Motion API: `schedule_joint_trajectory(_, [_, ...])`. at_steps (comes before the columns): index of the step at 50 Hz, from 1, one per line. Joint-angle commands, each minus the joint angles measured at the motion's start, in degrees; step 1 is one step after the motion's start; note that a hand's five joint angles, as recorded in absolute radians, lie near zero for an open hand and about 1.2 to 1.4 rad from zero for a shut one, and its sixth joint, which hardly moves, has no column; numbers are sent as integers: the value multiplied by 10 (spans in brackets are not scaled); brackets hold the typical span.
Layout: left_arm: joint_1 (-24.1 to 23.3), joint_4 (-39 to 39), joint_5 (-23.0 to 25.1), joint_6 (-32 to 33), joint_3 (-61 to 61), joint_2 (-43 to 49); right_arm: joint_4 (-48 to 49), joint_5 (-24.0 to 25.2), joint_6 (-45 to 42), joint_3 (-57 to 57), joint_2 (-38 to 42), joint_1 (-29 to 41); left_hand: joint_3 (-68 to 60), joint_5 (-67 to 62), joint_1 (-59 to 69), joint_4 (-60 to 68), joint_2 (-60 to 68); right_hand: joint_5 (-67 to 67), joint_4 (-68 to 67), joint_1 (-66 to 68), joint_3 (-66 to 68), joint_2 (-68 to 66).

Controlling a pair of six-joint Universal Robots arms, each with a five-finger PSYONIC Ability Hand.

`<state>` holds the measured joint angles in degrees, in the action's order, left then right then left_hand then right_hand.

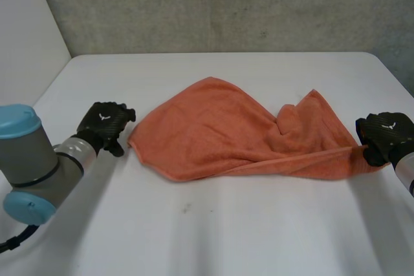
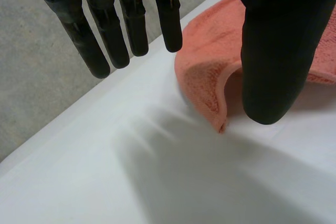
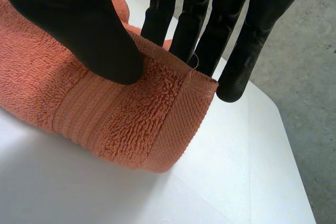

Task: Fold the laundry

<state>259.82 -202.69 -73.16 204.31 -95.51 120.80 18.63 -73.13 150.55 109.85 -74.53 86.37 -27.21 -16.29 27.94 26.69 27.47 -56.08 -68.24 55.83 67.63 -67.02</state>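
Bright, even, diffuse lighting

White table (image 1: 259,237), grey concrete wall (image 1: 226,4)

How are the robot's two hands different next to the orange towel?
The right hand pinches a corner of the orange towel between its thumb and fingers; the left hand holds nothing. The left hand's fingers are straight, over the table beside the towel's edge; the right hand's press on cloth. Both hands are black and sit at opposite ends of the towel.
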Motion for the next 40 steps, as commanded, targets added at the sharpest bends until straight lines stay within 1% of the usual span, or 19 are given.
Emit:
schedule_joint_trajectory(1, [7,4,56,15,2,9,0,0,0,1,1,2,-17,-26,9,22,14,-139,-118,242,124,-130])
schedule_joint_trajectory(10, [5,3,61,18,23,46,0,2,0,5,2,4,-23,-33,16,29,21,-139,-118,242,124,-130])
schedule_joint_trajectory(16, [-1,3,56,19,70,87,0,4,0,7,2,4,-49,-58,41,54,46,-139,-118,242,124,-130])
schedule_joint_trajectory(18, [-2,5,54,19,86,97,0,4,0,8,2,4,-107,-116,100,113,105,-139,-118,242,124,-130])
schedule_joint_trajectory(20, [-2,5,54,16,96,100,0,4,0,8,2,3,-240,-249,233,245,237,-139,-118,242,124,-130])
schedule_joint_trajectory(22, [-3,4,56,10,100,95,0,4,0,8,2,3,-436,-445,429,441,434,-139,-118,242,124,-130])
schedule_joint_trajectory(23, [-4,3,56,9,102,94,0,3,0,8,1,3,-504,-513,497,509,501,-139,-118,242,124,-130])
schedule_joint_trajectory(24, [-5,3,55,7,103,88,0,2,0,8,1,3,-528,-537,520,533,525,-139,-118,242,124,-130])
schedule_joint_trajectory(32, [-12,3,52,-18,103,48,-8,-3,1,1,-3,3,-528,-537,521,533,525,-139,-118,242,124,-130])
schedule_joint_trajectory(35, [-11,9,44,-21,94,7,-32,-3,-2,-13,-23,3,-528,-537,521,533,525,-139,-118,242,124,-130])
schedule_joint_trajectory(36, [-8,10,43,-21,89,-7,-79,-2,-3,-31,-60,3,-528,-537,521,533,525,-139,-118,242,124,-130])
schedule_joint_trajectory(37, [-1,12,37,-18,75,-39,-80,-2,-3,-31,-61,3,-528,-537,521,533,525,-139,-118,242,124,-130])
schedule_joint_trajectory(38, [-1,12,37,-18,74,-39,-100,0,-4,-40,-72,3,-528,-537,521,533,525,-139,-118,242,124,-130])
schedule_joint_trajectory(39, [1,12,34,-18,67,-53,-100,0,-4,-40,-72,3,-528,-537,521,533,525,-139,-118,242,124,-130])
schedule_joint_trajectory(40, [7,14,23,-14,41,-99,-190,7,-10,-85,-106,-1,-528,-537,521,533,525,-139,-118,242,124,-130])
